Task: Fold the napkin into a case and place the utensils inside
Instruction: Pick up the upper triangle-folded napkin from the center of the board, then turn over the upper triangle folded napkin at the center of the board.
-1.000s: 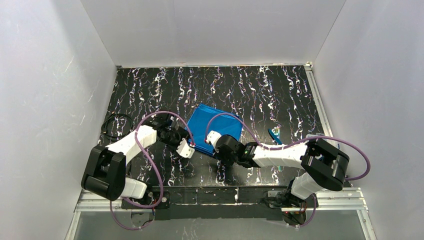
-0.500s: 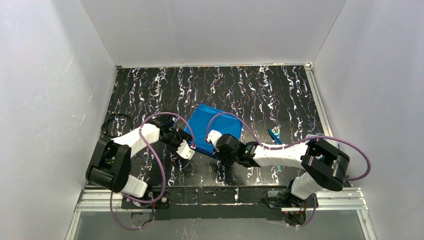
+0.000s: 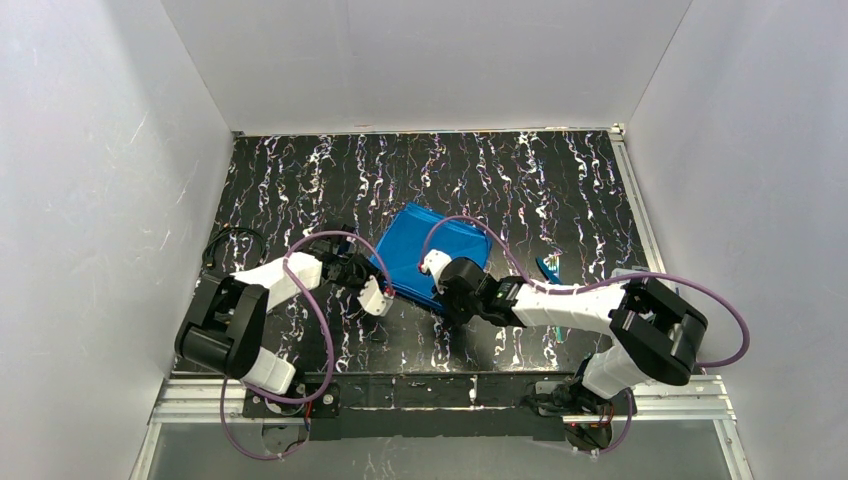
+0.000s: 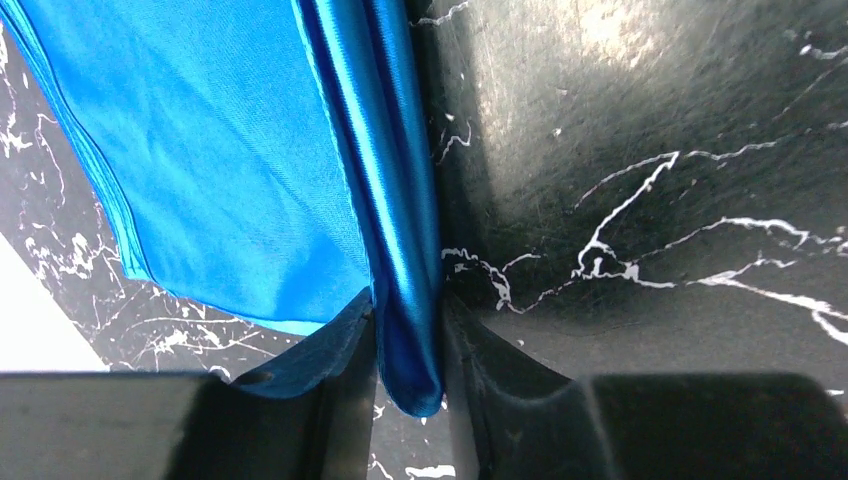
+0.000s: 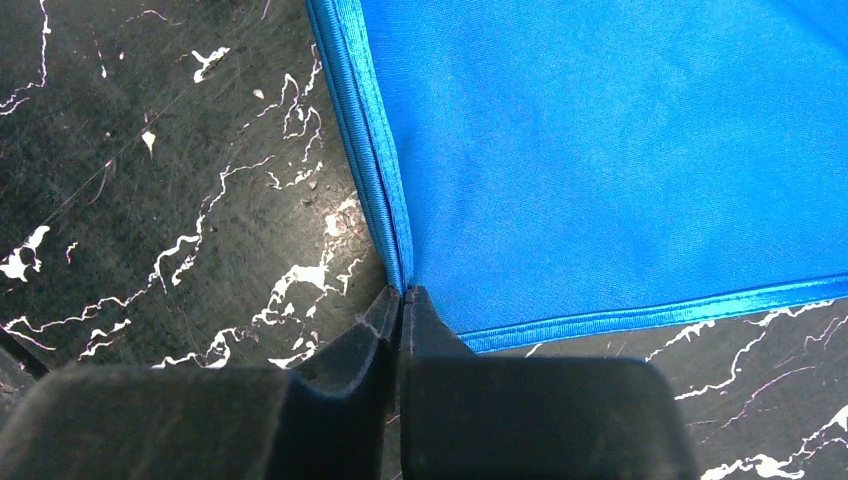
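- Overhead, a bright blue napkin (image 3: 425,248) lies folded into a tilted, roughly four-sided shape near the middle of a black worktop (image 3: 300,170) veined with white
- Both arms reach in from the near edge to the napkin's near side: the left arm (image 3: 285,278) meets its left corner, the right arm (image 3: 560,303) its nearest corner
- The left jaws are gripping the napkin; the left wrist view shows a glossy doubled fold of the cloth pinched between the two dark fingers (image 4: 330,420)
- The right jaws are closed tight on the napkin's corner, where two stitched hems meet at the fingertips in the right wrist view
- The utensils (image 3: 548,268), a small blue-green bundle, lie on the worktop to the right of the napkin, apart from it and just beyond the right arm
- Plain white walls (image 3: 420,60) enclose the worktop on three sides
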